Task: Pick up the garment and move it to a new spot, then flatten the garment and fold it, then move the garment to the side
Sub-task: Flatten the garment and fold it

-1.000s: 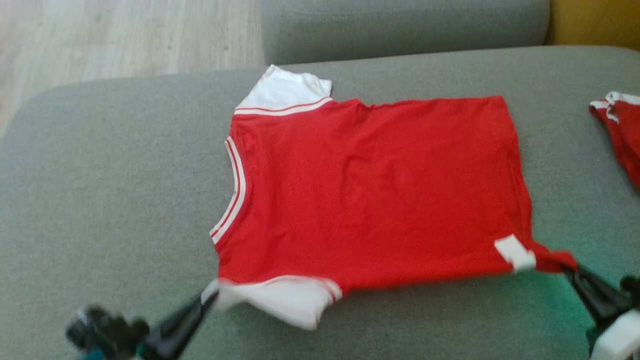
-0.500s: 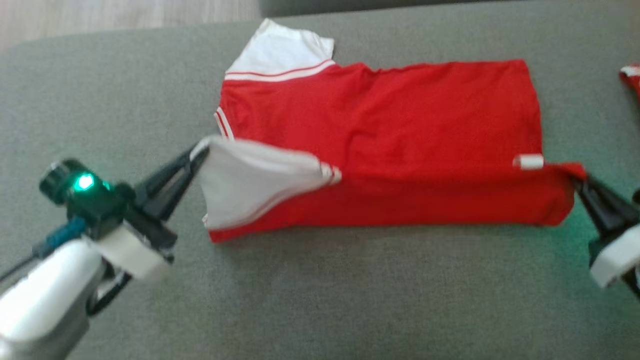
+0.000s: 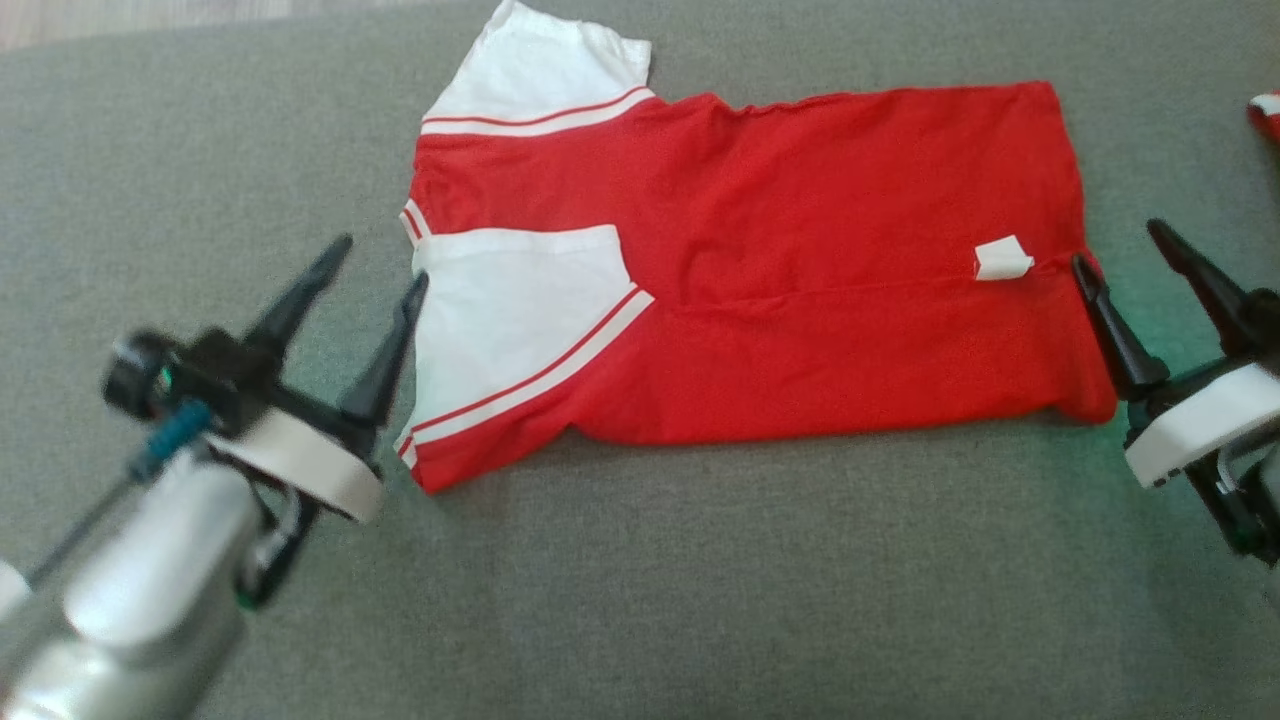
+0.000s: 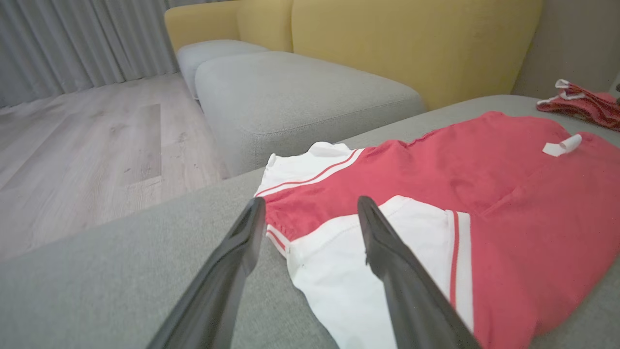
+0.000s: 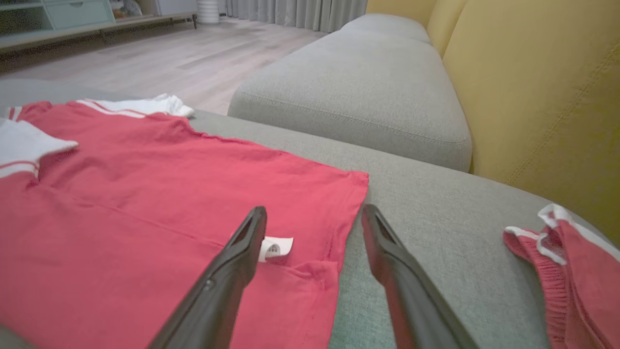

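Garment position: the red garment (image 3: 760, 260) lies on the grey cushion (image 3: 700, 600), centre to upper centre of the head view. Its lower long edge is folded up over the body. One white sleeve (image 3: 520, 300) rests on top at centre left; the other sleeve (image 3: 540, 70) sticks out at the top edge.
Left pincer: my left pincer (image 3: 382, 260), at centre left, is spread wide and grasps nothing. Its inner tip sits just beside the sleeve edge; I cannot tell whether it touches.
Right pincer: my right pincer (image 3: 1116, 243), at the right edge, is spread and empty, with one tip at the hem corner near the white label (image 3: 1002, 258).
Risk, snag: if I pull either tip away low across the cloth, it can catch the edge and drag the fold open.
Risk, skew: the lower-left corner hangs lower in frame than the rest of the folded edge, so a further fold over it would likely compound the slant.
Risk, loose flap: the top sleeve is not yet tucked, so folding crosswise now would probably leave it protruding.
Risk, mix-up: a second red item (image 3: 1265, 110) lies at the upper right edge. Setting the garment aside there may tangle the two.
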Motion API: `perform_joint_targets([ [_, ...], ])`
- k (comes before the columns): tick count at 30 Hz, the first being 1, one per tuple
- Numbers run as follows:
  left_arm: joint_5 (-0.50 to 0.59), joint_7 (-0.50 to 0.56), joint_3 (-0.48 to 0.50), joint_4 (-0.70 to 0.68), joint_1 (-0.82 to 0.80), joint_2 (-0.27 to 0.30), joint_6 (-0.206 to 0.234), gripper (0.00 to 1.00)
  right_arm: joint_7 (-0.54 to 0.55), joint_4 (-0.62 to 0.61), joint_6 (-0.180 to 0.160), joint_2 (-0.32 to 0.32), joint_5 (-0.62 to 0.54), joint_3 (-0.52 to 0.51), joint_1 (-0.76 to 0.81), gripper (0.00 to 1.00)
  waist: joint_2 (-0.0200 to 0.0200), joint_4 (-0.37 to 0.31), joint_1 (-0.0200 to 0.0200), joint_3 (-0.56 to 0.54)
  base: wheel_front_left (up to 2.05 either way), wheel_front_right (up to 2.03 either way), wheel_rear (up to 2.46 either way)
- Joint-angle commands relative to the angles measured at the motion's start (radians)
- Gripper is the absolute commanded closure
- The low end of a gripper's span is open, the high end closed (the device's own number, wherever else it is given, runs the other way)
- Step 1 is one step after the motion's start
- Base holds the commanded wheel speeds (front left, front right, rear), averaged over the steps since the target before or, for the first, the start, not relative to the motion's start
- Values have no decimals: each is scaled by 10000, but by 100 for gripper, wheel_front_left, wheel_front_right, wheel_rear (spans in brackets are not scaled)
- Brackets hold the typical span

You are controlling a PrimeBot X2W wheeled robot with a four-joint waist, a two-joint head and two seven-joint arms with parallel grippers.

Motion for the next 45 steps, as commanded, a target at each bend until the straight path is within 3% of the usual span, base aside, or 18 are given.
perform_joint_targets([
  [1, -85, -101, 553, -189, 165, 148, 232, 0, -117, -304, 65, -125, -82, -259, 355, 0, 0, 6, 0, -134, 0, 0, 0],
  [7, -853, -38, 1017, -280, 2284, -868, 1574, 0, -119, -635, 65, 768, -288, -1006, 1733, 0, 0, -79, 0, -783, 0, 0, 0],
  [13, -1602, 609, 1183, -105, 3391, -1260, 2510, 0, -119, -697, 65, 1358, -357, -1158, 2416, 0, 0, -297, 0, -1186, 0, 0, 0],
  [16, -1830, 1027, 1135, -35, 3553, -1351, 2625, 0, -119, -705, 65, 1475, -376, -1257, 2566, 0, 0, -364, 0, -1222, 0, 0, 0],
  [24, -2097, 1809, 813, -16, 3566, -1406, 2333, 0, -120, -500, 65, 1664, -350, -1282, 2666, 0, 0, -504, 0, -1291, 0, 0, 0],
  [27, -2147, 1771, 785, -55, 3595, -1385, 2174, 100, -120, -94, 65, 1681, -155, -1072, 2640, 0, 0, -511, 0, -1384, 0, 0, 0],
  [37, -1972, 1180, 878, -321, 3680, -901, 1890, 100, -120, 1049, 65, 1592, 1002, -653, 2158, 0, 0, -358, 0, -1657, 0, 0, 0],
  [45, -1858, 1236, 804, -619, 3628, -601, 1812, 100, 23, 2430, 65, 1897, 2071, -325, 1301, 0, 0, -214, 0, -1615, 0, 0, 0],
])
